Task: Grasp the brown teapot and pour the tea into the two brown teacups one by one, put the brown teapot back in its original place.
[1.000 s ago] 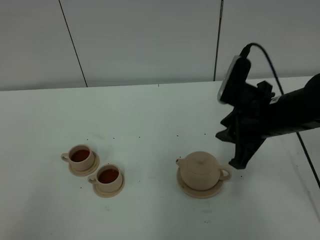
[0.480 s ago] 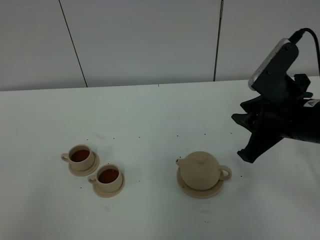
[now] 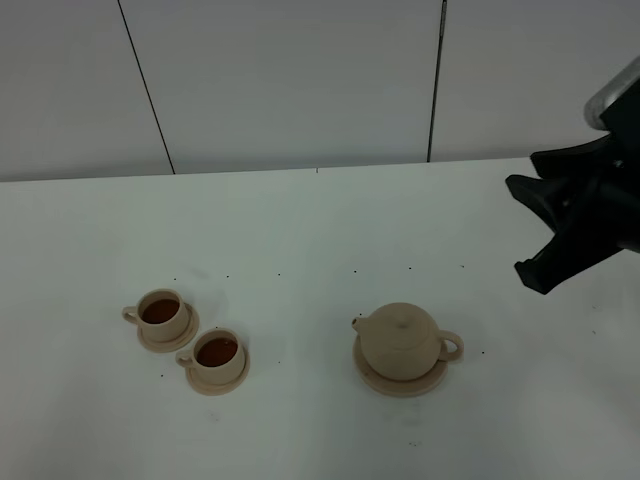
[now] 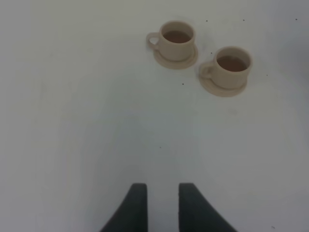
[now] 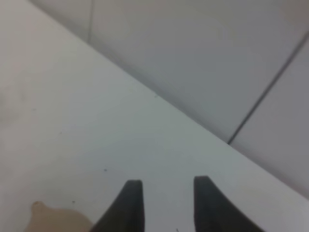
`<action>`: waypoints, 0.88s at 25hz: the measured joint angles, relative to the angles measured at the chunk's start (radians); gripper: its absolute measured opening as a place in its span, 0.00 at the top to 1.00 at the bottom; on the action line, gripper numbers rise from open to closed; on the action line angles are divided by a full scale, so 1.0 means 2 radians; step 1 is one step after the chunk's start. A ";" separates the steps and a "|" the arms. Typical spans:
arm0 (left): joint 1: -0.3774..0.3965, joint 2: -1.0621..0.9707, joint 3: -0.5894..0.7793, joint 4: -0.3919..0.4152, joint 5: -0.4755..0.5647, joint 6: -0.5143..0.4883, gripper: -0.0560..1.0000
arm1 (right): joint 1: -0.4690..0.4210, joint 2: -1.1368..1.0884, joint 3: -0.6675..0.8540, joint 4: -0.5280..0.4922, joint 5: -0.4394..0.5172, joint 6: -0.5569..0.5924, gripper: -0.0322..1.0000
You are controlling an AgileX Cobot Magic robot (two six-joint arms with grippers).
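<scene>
Squat tan clay teapot [image 3: 403, 341] seated on its wide tan saucer [image 3: 372, 380], handle toward right gripper [image 3: 535, 235]. Both small tan teacups [image 3: 163, 313] [image 3: 217, 355] filled. Right jaws parted, empty, up and aside. Left gripper [image 4: 159, 205] parted, empty, well back from cups.

teapot [image 3: 400, 341]: tan clay, upright on its saucer [image 3: 372, 381], right | teacups [image 3: 163, 314] [image 3: 218, 356]: left (both hold dark tea)
</scene>
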 joint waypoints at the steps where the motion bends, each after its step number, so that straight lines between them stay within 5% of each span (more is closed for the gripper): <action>1: 0.000 0.000 0.000 0.000 0.000 0.000 0.73 | -0.009 -0.006 0.001 -0.001 0.005 0.007 0.73; 10: 0.000 0.000 0.000 0.000 0.000 0.000 0.73 | -0.079 -0.090 0.051 -0.055 0.038 0.081 0.72; 22: 0.000 0.000 0.000 0.000 0.000 0.000 0.73 | -0.194 -0.201 0.061 -0.209 0.132 0.268 0.52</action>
